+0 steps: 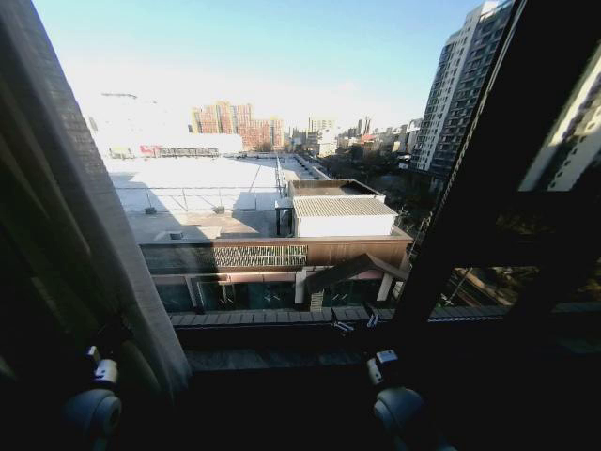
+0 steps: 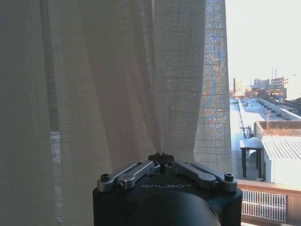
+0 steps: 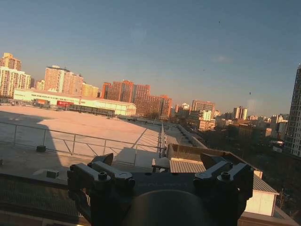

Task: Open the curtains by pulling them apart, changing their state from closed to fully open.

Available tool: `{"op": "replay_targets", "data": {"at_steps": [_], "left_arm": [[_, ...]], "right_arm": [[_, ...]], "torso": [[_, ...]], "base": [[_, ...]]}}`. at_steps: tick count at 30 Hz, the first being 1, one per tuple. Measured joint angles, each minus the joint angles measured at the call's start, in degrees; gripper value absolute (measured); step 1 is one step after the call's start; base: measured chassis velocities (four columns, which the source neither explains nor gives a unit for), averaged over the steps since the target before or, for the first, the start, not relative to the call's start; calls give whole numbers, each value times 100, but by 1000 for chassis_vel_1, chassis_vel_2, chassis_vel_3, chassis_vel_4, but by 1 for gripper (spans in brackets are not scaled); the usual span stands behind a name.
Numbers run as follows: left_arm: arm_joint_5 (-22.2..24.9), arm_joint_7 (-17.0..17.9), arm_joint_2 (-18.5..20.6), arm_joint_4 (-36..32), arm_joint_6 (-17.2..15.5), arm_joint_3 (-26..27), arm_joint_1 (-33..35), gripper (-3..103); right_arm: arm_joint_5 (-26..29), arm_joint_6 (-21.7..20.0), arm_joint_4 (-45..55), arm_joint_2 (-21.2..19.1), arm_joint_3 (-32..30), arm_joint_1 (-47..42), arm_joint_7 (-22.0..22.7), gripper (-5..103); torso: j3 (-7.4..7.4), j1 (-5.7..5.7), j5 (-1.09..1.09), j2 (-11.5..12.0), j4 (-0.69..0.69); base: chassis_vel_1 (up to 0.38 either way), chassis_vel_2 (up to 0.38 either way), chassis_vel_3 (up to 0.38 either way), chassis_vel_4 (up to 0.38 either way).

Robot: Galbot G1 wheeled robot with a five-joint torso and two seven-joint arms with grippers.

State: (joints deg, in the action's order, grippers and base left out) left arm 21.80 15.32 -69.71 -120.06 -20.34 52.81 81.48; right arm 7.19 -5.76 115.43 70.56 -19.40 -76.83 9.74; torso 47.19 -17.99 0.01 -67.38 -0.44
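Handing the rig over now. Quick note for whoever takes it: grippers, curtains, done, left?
Left gripper: shut on the left curtain, fabric pinched between its fingertips, at the window's left side.
Right gripper: open, holding nothing, facing bare window glass.
Done: the middle of the window is uncovered; the left curtain is bunched to the left.
Left: the right panel's state can't be confirmed from these views; check it, then release the left.
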Motion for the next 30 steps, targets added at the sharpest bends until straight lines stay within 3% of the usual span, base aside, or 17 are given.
{"op": "replay_targets", "data": {"at_steps": [6,9,10,12,13,14,18,24,30], "left_arm": [[174,210,32,54,-17,-29,-162,0],[679,1033,136,410,-95,202,-752,0],[679,1033,136,410,-95,202,-752,0],[1028,1932,396,885,-114,506,-1308,0],[1087,2187,496,1044,-113,599,-1442,0],[1087,2187,496,1044,-113,599,-1442,0],[1139,3032,838,1702,-105,973,-1756,0],[1117,3649,817,2065,-57,1011,-1972,0],[1094,3765,747,2030,-61,927,-2030,5]], "right_arm": [[-3,0,-27,-7,22,5,0,100],[-5,0,-49,-11,33,19,-4,100],[-5,0,-49,-11,33,19,-4,100],[-5,1,-50,-16,26,13,-6,100],[-5,4,-49,-18,18,6,-5,100],[-5,4,-49,-18,18,6,-5,100],[-5,42,-85,-17,2,-10,-13,100],[-4,48,-111,10,32,57,-15,100],[-3,48,-113,-7,34,53,-15,100]], "torso": [[0,0,0,0,0],[0,0,-1,0,0],[0,0,-1,0,0],[0,0,-1,0,-3],[0,-1,0,0,-2],[0,-1,0,0,-2],[0,0,-1,0,2],[0,0,-1,0,0],[0,-1,-1,0,0]], "base": [[0,0,0,0],[0,0,0,0],[0,0,0,0],[0,0,0,0],[0,0,0,0],[0,0,0,0],[0,0,0,0],[0,0,0,0],[0,0,0,0]]}}
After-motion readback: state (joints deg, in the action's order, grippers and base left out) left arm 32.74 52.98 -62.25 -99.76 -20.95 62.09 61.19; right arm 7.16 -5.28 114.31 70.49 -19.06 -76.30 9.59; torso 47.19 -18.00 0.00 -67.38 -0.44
